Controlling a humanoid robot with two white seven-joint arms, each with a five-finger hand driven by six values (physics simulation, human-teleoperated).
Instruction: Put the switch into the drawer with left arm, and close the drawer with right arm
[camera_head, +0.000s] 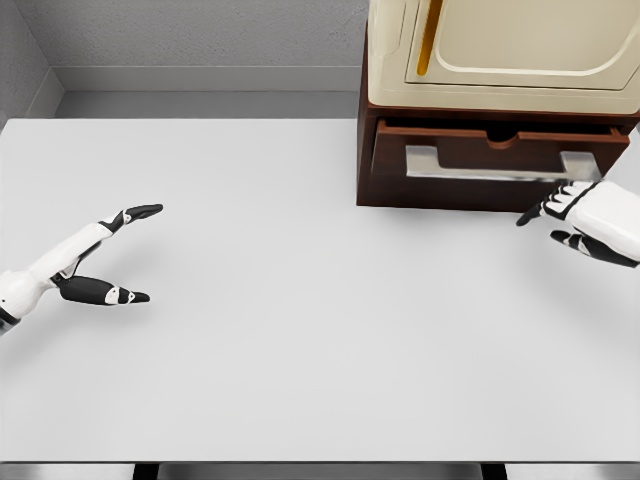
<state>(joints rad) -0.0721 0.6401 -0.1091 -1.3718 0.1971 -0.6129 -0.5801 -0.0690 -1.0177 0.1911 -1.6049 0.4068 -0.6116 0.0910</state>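
brown drawer (500, 150) sits ajar just beside right hand's (590, 220) relaxed fingers (540, 210); left hand (100, 262) spread.

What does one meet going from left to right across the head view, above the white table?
Left hand, open, above the white table → brown drawer cabinet with the cream appliance on top → right hand at the drawer front.
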